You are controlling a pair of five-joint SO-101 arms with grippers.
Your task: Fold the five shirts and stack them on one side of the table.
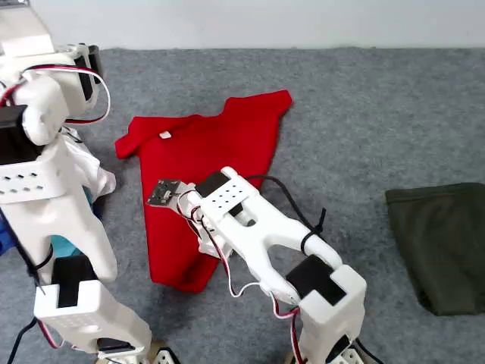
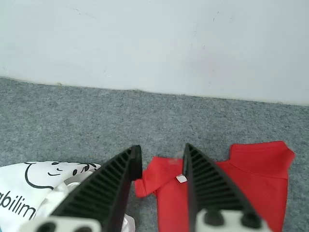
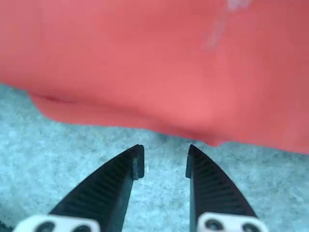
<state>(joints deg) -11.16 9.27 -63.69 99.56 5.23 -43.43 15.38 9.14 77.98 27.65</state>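
A red shirt (image 1: pixel 204 163) lies partly folded on the grey table, its neck label facing up. My right gripper (image 1: pixel 162 194) is low at the shirt's right edge, open. In the right wrist view the right gripper (image 3: pixel 164 155) has its fingers over bare grey surface, just short of the red shirt's hem (image 3: pixel 169 63), with nothing between them. My left arm (image 1: pixel 45 189) stands raised at the left. The left gripper (image 2: pixel 161 155) is open and empty, high above the red shirt (image 2: pixel 241 188). A folded dark green shirt (image 1: pixel 443 243) lies at the right edge.
A heap of unfolded shirts, a white printed one (image 1: pixel 95 178) (image 2: pixel 29 191) on top of blue ones, lies at the left behind the left arm. A pale wall (image 2: pixel 154 43) borders the table's far side. Grey surface (image 1: pixel 356 136) is bare between the red and green shirts.
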